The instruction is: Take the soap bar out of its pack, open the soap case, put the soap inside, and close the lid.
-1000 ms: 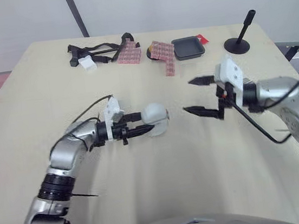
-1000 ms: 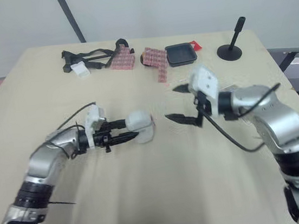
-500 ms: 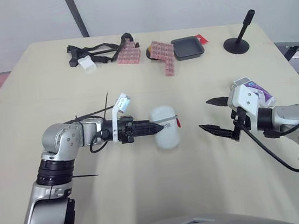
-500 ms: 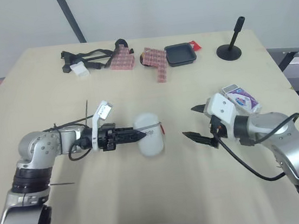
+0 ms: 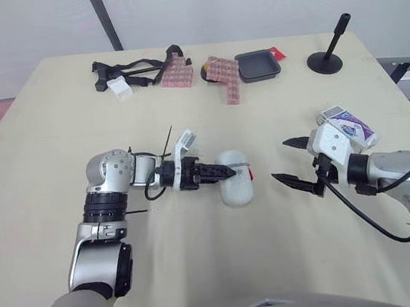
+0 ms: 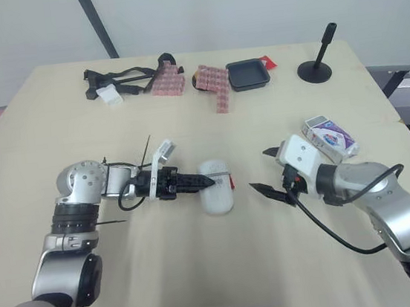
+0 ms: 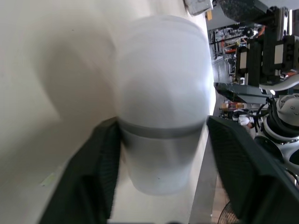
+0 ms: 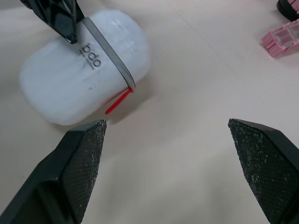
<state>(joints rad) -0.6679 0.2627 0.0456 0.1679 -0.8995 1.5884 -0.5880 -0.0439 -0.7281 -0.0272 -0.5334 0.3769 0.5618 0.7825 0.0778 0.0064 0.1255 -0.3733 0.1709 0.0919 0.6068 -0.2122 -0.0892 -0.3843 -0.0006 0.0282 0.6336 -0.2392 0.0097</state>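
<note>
The white oval soap case with a grey band lies on the table at its middle. My left gripper reaches it from the left and is opening around it; in the left wrist view its fingers flank the case. My right gripper hovers open a short way to the right of the case, with nothing between its fingers. The case lies ahead of them, a red tab at its edge. The white and purple soap pack lies behind the right wrist, near the table's right edge.
At the back of the table stand a black tray, pink block pieces, black straps with a small white block, and a black stand. The table's right edge is close to the right arm.
My left gripper has carried the soap case rightward along the table. My right gripper has drawn back to the right and lower, staying open, and the soap pack now shows behind it.
</note>
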